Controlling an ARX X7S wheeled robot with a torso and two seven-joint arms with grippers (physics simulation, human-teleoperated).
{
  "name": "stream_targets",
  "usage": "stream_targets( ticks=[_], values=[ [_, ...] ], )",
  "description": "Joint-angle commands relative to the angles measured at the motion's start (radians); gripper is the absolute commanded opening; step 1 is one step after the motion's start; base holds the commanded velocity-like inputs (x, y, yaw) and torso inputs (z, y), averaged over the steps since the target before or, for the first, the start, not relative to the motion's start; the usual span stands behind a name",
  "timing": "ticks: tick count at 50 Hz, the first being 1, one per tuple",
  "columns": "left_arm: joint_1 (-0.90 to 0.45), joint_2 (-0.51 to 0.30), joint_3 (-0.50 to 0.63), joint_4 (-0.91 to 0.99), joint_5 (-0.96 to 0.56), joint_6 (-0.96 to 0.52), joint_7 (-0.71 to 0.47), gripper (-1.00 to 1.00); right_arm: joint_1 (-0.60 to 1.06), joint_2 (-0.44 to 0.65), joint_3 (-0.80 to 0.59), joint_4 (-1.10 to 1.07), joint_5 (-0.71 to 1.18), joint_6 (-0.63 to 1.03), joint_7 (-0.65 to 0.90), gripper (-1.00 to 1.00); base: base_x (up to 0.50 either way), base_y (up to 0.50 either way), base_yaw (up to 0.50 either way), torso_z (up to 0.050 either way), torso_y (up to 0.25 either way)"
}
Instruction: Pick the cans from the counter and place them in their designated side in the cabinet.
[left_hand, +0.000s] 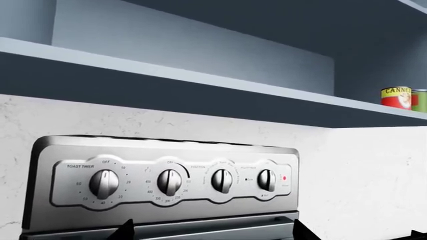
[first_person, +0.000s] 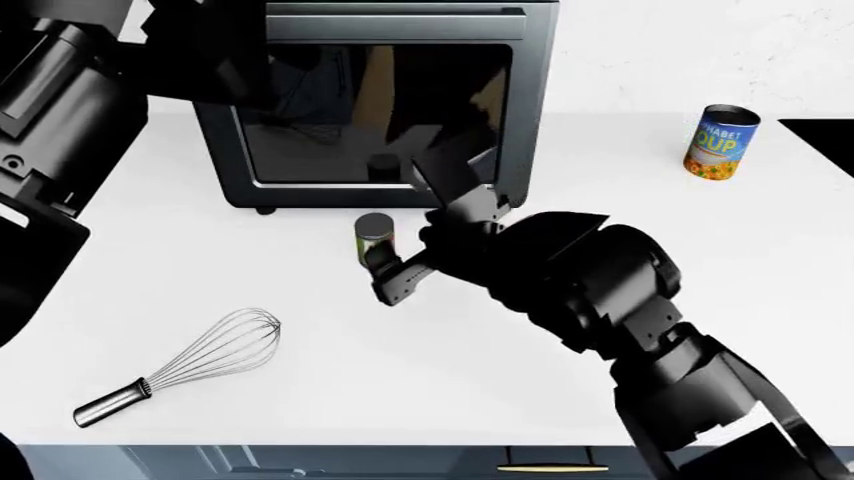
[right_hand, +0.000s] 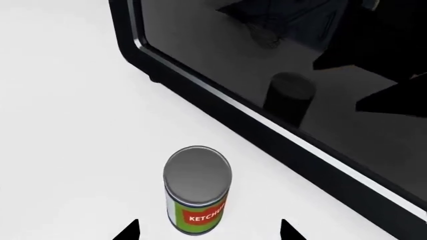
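Note:
A small green can with a red "KETCHUP" label (right_hand: 197, 192) stands upright on the white counter (first_person: 400, 390) just in front of the toaster oven; it also shows in the head view (first_person: 375, 236). My right gripper (right_hand: 208, 233) is open, its fingertips either side of the can's base, not touching it; in the head view it (first_person: 411, 232) is right beside the can. A blue-and-yellow can (first_person: 721, 143) stands at the far right. A red-and-yellow can (left_hand: 396, 97) sits on the cabinet shelf (left_hand: 200, 80). My left gripper (left_hand: 212, 233) is open and empty, raised facing the oven's knobs.
A toaster oven (first_person: 380, 100) stands at the back of the counter; its control panel (left_hand: 167, 177) fills the left wrist view. A wire whisk (first_person: 187, 365) lies at the front left. A green-labelled can (left_hand: 420, 100) stands next to the red-and-yellow one. A black hob (first_person: 825, 138) is at the right edge.

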Motion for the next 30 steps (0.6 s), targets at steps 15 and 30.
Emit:
stream_targets(
  ticks=[15, 30],
  values=[
    [0.016, -0.010, 0.001, 0.003, -0.005, 0.009, -0.009, 1.00, -0.024, -0.084, -0.070, 0.241, -0.101, -0.227, -0.075, 1.00, 0.00, 0.00, 0.00, 0.000, 0.000],
    [0.009, -0.015, 0.009, -0.006, 0.000, 0.015, -0.003, 1.00, -0.015, -0.138, -0.052, 0.351, -0.101, -0.375, -0.121, 1.00, 0.00, 0.00, 0.00, 0.000, 0.000]
  ],
)
